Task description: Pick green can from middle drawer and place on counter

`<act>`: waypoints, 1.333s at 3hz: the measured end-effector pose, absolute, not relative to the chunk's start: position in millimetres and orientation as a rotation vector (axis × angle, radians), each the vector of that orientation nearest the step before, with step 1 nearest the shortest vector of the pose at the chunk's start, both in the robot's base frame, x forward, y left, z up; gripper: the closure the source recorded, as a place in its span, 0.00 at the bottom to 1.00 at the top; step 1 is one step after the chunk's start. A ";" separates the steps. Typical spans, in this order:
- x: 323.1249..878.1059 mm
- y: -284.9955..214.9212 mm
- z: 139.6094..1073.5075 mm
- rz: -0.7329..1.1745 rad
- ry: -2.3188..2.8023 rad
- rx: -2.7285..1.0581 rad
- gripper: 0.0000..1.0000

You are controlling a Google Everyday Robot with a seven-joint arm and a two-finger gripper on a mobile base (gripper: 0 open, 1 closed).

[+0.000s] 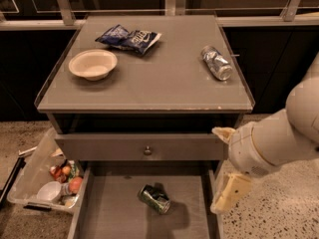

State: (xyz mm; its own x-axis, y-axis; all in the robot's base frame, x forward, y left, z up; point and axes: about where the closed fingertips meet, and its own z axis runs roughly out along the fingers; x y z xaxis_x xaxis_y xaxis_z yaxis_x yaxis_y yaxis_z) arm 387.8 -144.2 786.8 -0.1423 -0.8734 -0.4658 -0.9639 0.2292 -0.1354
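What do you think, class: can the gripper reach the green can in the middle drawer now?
Probably yes: the gripper hangs at the right wall of the open middle drawer, where the green can lies uncovered.

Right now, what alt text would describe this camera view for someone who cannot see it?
A green can lies on its side in the open middle drawer, with the robot's gripper beside the drawer's right wall. On the counter above sit a pale bowl, a blue snack bag and a silver can.
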 end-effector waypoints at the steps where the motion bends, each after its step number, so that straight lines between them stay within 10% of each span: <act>1: 388.8 -124.6 737.7 0.373 2.032 -1.646 0.00; 4: 411.9 -109.8 627.5 0.414 1.997 -1.548 0.00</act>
State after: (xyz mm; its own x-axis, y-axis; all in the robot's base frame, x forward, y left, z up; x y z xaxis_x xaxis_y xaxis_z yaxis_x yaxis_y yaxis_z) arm 411.9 -109.8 627.5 -0.1643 -0.7771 -0.6076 -0.9545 0.2807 -0.1009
